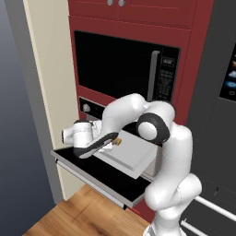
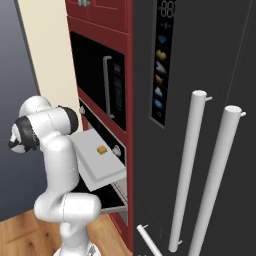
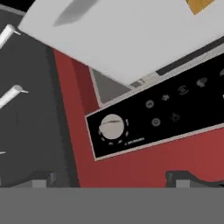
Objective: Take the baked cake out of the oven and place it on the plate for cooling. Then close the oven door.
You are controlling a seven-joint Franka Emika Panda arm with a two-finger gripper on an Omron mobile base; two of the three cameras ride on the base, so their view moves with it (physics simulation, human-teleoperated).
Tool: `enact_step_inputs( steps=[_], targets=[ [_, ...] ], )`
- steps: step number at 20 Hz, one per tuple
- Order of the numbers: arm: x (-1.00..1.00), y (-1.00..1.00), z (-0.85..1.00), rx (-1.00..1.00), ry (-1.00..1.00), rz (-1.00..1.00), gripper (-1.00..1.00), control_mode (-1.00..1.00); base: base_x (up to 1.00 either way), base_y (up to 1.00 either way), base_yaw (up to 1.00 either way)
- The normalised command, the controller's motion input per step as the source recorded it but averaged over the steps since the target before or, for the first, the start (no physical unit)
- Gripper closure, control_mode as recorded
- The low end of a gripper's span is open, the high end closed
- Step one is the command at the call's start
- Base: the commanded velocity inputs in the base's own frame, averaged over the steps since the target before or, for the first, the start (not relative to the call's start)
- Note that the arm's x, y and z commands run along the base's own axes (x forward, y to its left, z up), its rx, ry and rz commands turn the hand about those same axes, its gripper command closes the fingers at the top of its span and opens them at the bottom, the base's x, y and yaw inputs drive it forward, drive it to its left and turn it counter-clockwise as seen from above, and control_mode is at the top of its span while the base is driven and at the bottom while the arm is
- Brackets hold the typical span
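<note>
Now: oven door (image 1: 108, 177) down, tray (image 1: 131, 154) pulled out.
Gripper (image 1: 102, 146) jaws apart, still away from cake (image 2: 102, 149) on tray.

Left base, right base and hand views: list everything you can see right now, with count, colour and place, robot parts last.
Built-in oven: one, black control strip with silver knobs, below microwave.
Black glass oven door: one, folded down flat, open.
Light grey flat tray: one, pulled out over the door.
Small golden-brown cake: one, on the tray.
Black microwave: one, above oven, vertical grey handle.
Dark fridge: one, right of oven, two long pale handles.
Red cabinetry: surrounds the appliances.
Wood floor: below.
White arm: one, reaching left above the door.
Claw: one, open, away from the cake.
</note>
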Motion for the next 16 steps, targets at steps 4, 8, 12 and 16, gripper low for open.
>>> enact_step_inputs(
  steps=[4, 8, 12, 16],
  targets=[
    [0.11, -0.10, -0.15, -0.06, 0.52, 0.09, -1.00, -1.00, 0.00, 0.00, 0.00],
    [0.05, -0.31, -0.04, 0.00, 0.31, 0.08, -1.00, -1.00, 0.00, 0.00, 0.00],
    [0.00, -0.57, -0.14, 0.00, 0.12, 0.10, -1.00, -1.00, 0.00, 0.00, 0.00],
    [0.00, -0.51, -0.25, 0.03, 0.00, 0.11, -1.00, -1.00, 0.00, 0.00, 0.00]
  ],
)
